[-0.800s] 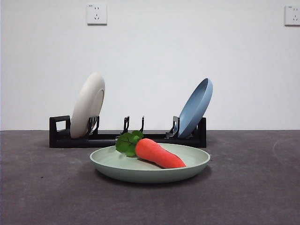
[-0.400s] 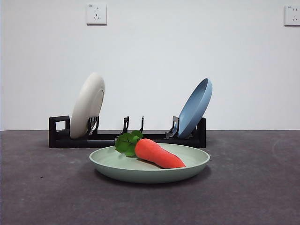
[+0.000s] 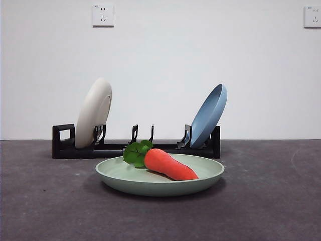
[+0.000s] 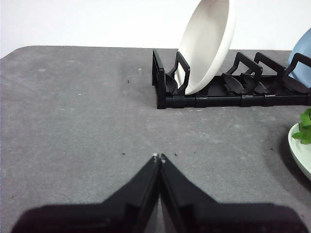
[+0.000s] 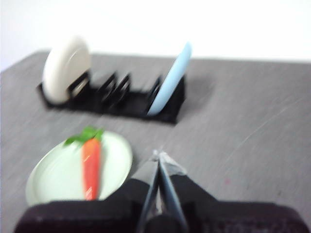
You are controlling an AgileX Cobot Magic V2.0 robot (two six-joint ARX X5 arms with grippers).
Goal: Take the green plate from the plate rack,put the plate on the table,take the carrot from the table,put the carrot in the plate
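The green plate (image 3: pixel 159 175) lies flat on the table (image 3: pixel 261 201) in front of the plate rack (image 3: pixel 135 148). The carrot (image 3: pixel 169 164) rests in the plate, leaves toward the rack; the blurred right wrist view shows the carrot (image 5: pixel 91 165) on the plate (image 5: pixel 58 174) too. My right gripper (image 5: pixel 159 155) is shut and empty, held above the table beside the plate. My left gripper (image 4: pixel 158 157) is shut and empty over bare table, apart from the rack (image 4: pixel 233 94); an edge of the green plate (image 4: pixel 301 153) shows at that view's side. Neither arm appears in the front view.
A cream-white plate (image 3: pixel 94 112) stands in the rack's left end and a blue plate (image 3: pixel 208 115) leans in its right end. A white wall with two sockets runs behind the table.
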